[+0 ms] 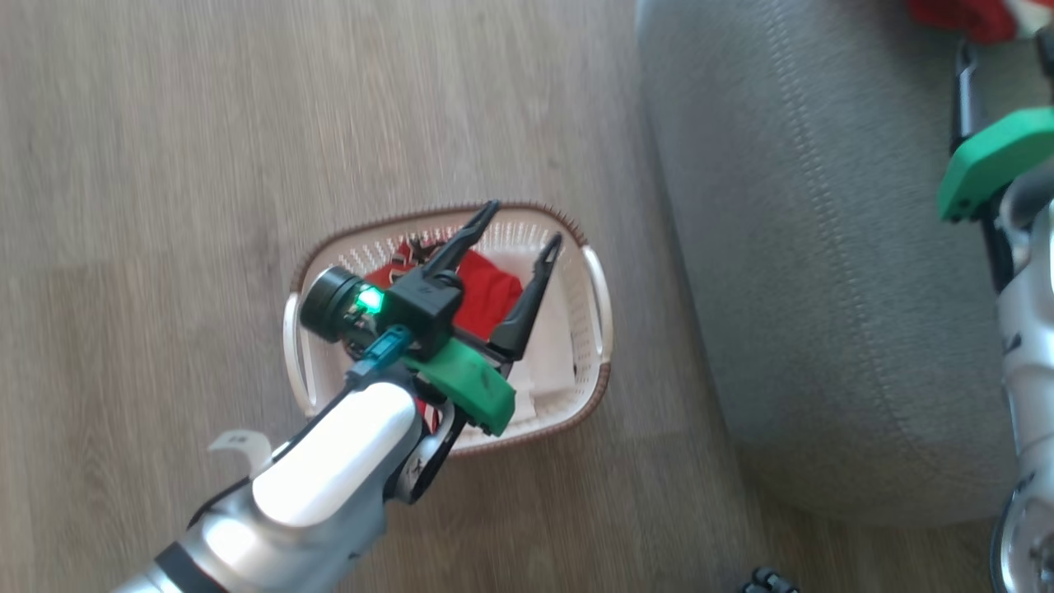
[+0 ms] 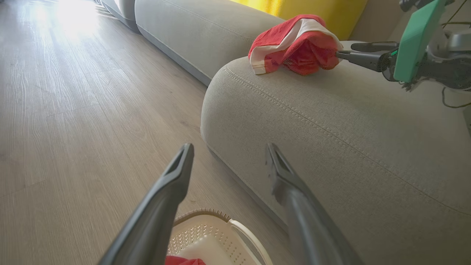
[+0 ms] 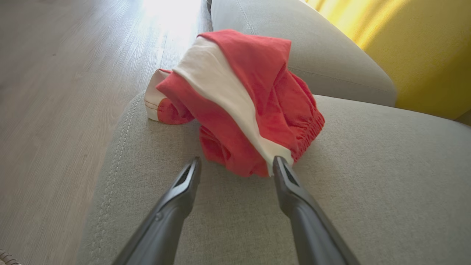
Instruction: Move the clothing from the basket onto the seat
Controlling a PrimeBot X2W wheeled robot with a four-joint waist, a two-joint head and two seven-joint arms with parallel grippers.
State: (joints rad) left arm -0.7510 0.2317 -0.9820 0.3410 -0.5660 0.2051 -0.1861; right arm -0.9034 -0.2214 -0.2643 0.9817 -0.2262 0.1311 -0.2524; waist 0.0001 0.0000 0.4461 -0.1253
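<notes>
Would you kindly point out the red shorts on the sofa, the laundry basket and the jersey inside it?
red shorts [image 3: 263, 81]: right wrist view, red fabric beside the white band.
basket [image 1: 599, 301]: head view, its right-side handle.
jersey [image 1: 490, 292]: head view, its bare red fabric.

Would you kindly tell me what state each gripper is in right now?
Left gripper: open, empty, above the basket.
Right gripper: open, gripping nothing; the red shorts lie on the sofa at its fingertips.

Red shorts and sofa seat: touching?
Touching. The right wrist view shows the red shorts heaped directly on the grey sofa seat, cloth lying on the fabric with no gap beneath.
</notes>
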